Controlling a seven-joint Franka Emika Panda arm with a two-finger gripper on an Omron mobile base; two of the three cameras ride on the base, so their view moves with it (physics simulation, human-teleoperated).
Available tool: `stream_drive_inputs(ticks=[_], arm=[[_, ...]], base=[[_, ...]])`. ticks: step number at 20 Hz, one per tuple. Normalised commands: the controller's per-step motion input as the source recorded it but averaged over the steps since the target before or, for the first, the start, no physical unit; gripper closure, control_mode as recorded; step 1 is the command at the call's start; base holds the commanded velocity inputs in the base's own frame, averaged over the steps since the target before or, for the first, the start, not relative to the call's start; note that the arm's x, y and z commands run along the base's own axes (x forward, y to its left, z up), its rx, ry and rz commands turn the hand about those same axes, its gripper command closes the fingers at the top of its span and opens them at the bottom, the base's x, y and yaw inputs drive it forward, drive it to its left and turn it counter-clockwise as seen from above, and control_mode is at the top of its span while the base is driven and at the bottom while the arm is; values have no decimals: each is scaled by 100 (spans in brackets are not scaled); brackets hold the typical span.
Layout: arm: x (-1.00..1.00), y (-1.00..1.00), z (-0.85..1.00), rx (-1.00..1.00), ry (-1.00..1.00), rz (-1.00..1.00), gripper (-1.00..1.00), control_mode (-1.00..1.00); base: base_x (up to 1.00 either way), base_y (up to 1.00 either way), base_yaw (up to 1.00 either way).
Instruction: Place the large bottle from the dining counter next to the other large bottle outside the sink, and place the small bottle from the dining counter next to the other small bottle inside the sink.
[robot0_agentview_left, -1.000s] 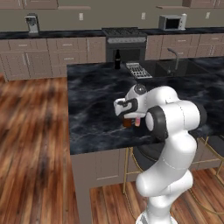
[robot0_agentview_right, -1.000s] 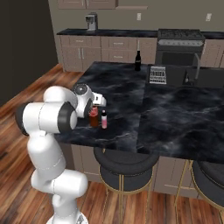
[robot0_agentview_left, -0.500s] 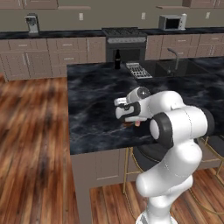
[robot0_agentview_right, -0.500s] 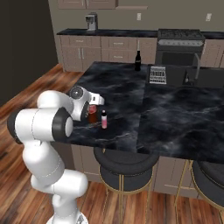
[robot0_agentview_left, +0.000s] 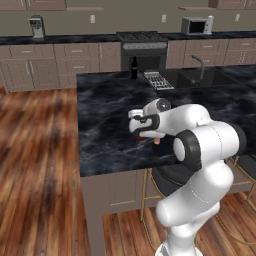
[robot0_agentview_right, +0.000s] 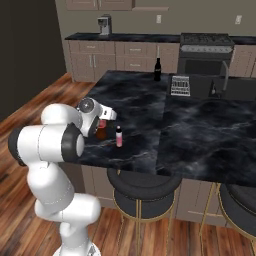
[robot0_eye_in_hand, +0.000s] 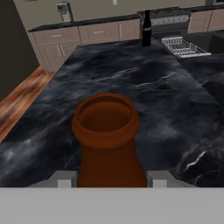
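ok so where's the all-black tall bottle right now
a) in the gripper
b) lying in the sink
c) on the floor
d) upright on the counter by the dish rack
d, the other large bottle stands upright on the dining counter, left of the dish rack.

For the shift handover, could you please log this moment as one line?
gripper: shut on brown bottle | pink bottle: on dining counter | black bottle: beside sink

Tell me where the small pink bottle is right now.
The small pink bottle stands on the dining counter near its front edge, just right of the brown bottle.
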Motion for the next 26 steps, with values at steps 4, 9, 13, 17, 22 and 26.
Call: stream_drive_inputs(ticks=[4,9,13,17,22,26], arm=[[0,0,0,6,0,0,100,100],[0,0,0,0,0,0,100,100],[0,0,0,0,0,0,100,100],[0,0,0,0,0,0,100,100],[0,0,0,0,0,0,100,100],[0,0,0,0,0,0,100,100]], base=[[-1,0,0],[-11,44,1],[-4,93,0],[0,100,1],[3,100,1],[29,96,0]])
